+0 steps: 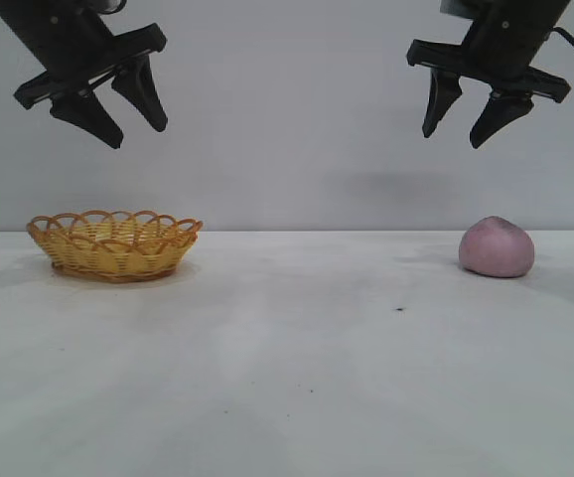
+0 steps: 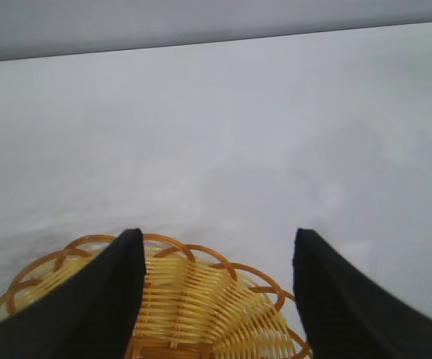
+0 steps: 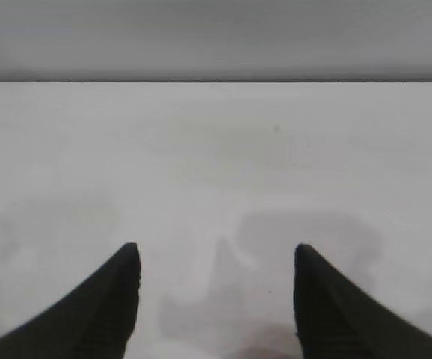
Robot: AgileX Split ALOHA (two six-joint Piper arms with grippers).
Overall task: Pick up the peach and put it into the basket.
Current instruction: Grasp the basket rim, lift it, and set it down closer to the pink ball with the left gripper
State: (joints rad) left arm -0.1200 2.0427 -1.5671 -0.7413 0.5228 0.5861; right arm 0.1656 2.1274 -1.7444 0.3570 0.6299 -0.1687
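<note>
The pale mauve-pink peach (image 1: 497,246) sits on the white table at the right in the exterior view. A faint pink sliver of it shows between the fingers in the right wrist view (image 3: 257,350). The orange-yellow woven basket (image 1: 114,243) stands at the left, empty; it also shows in the left wrist view (image 2: 201,299). My right gripper (image 1: 456,139) hangs open and empty high above the peach, slightly to its left. My left gripper (image 1: 138,137) hangs open and empty high above the basket.
The white table (image 1: 287,368) runs wide between basket and peach, with a small dark speck (image 1: 399,309) near the middle right. A pale wall stands behind.
</note>
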